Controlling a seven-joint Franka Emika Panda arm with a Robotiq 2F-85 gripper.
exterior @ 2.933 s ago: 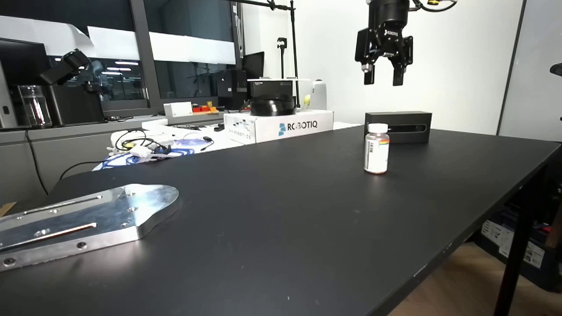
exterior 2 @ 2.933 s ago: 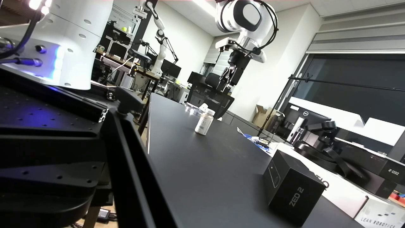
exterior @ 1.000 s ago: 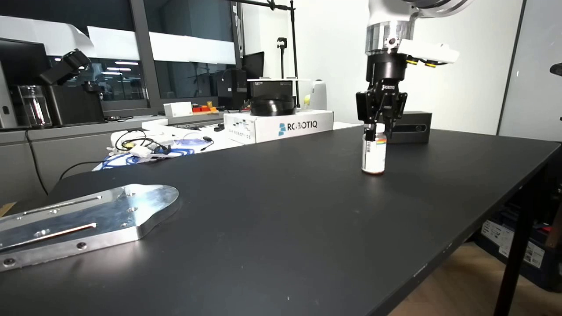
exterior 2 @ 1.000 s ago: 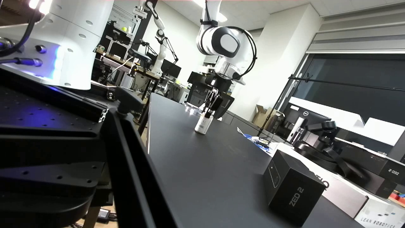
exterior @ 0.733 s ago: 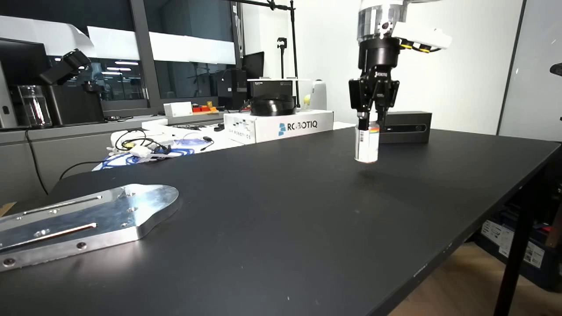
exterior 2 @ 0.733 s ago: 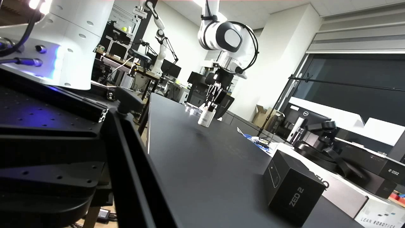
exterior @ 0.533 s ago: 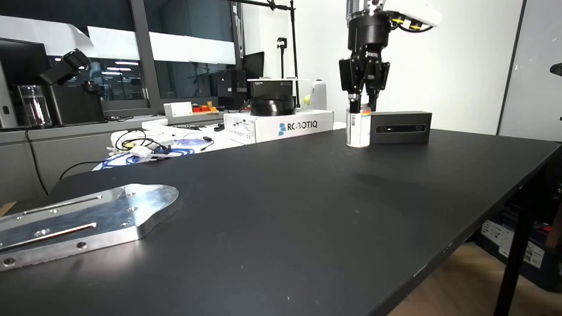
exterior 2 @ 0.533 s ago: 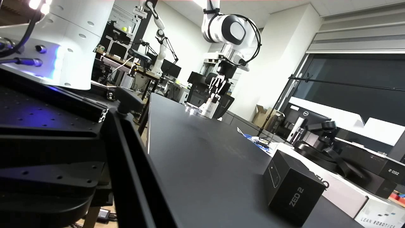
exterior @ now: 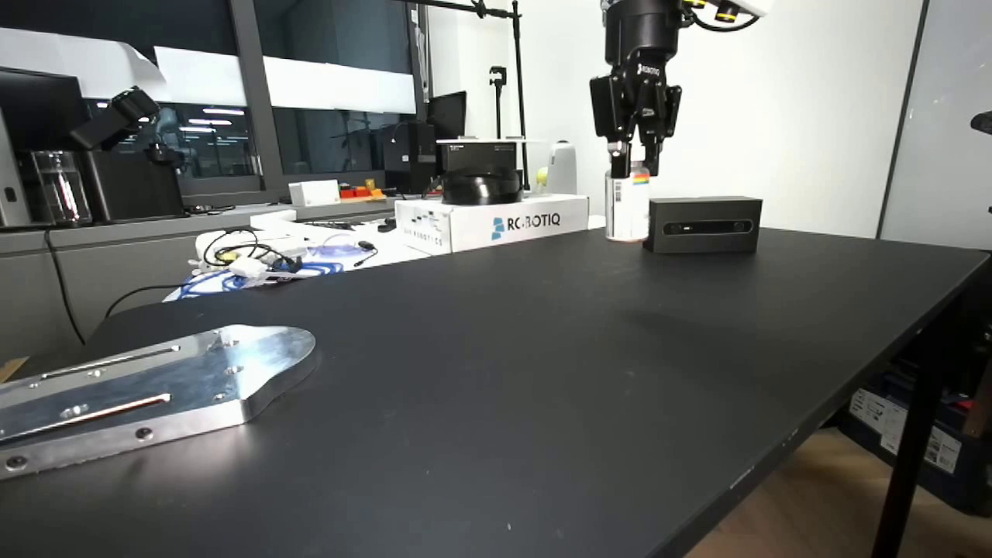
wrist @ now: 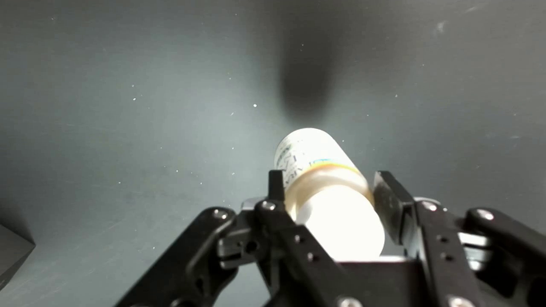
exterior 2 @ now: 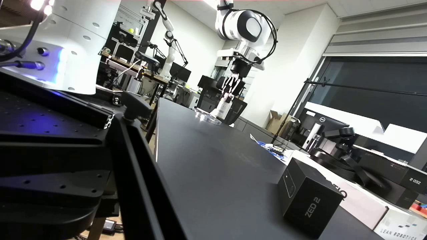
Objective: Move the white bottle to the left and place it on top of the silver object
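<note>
My gripper [exterior: 635,167] is shut on the white bottle [exterior: 626,209], its fingers around the upper part. In both exterior views the bottle hangs upright off the black table. In the wrist view the bottle [wrist: 315,149] sits between the two fingers [wrist: 390,200], its white cap towards the camera and its shadow on the table apart from it. The silver object [exterior: 232,364], a flat slotted metal plate with a rounded end, lies at the left of the table in an exterior view. In an exterior view the bottle [exterior 2: 223,110] appears beside and partly above the plate [exterior 2: 207,117].
A black box [exterior: 701,225] stands on the table, and looks close to the bottle in an exterior view. Behind it is a long white lettered box [exterior: 511,221]. Cables [exterior: 256,263] lie on a white surface beyond the table's far edge.
My open gripper came down from above the bottle and shut on it. Over the last second, bottle and gripper have risen off the table together and shifted somewhat left in an exterior view.
</note>
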